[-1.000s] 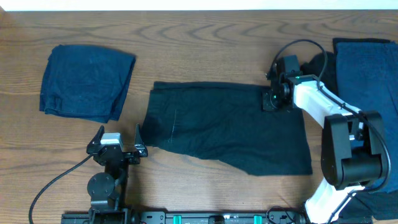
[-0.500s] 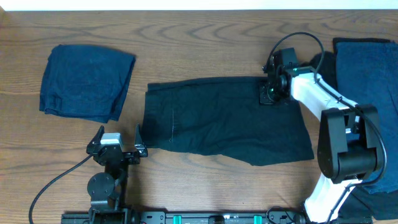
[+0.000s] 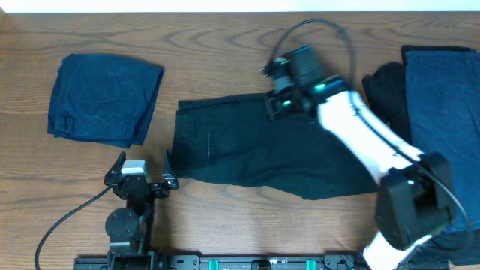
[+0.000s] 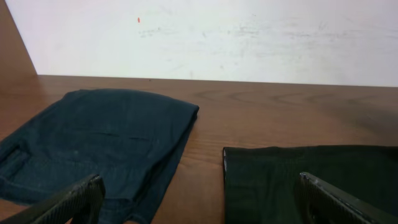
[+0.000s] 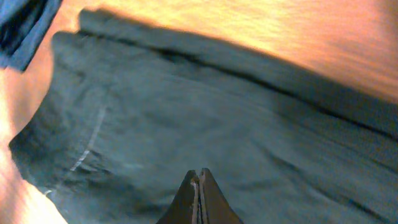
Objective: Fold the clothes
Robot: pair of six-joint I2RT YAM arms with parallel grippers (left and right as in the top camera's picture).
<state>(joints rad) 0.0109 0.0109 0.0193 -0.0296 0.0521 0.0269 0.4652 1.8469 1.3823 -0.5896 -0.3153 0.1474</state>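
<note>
A black garment (image 3: 255, 154) lies spread flat at the table's middle, and in the right wrist view it (image 5: 186, 106) fills the frame, blurred. My right gripper (image 3: 272, 107) hovers over its upper edge near the middle. Its jaws (image 5: 198, 177) are shut tip to tip with no fabric between them. A folded navy garment (image 3: 105, 97) rests at the left, also seen in the left wrist view (image 4: 93, 143). My left gripper (image 3: 142, 176) stands wide open near the front edge, beside the black garment's left edge (image 4: 298, 180), holding nothing.
A pile of clothes sits at the right edge: a navy piece (image 3: 442, 97) with a black one (image 3: 382, 86) beside it. Bare wooden table (image 3: 225, 45) shows behind the garments. The right arm (image 3: 360, 139) crosses over the black garment's right half.
My right gripper has swung left from the black garment's upper right corner to its upper middle. The garment shifted slightly. The left arm has not moved.
</note>
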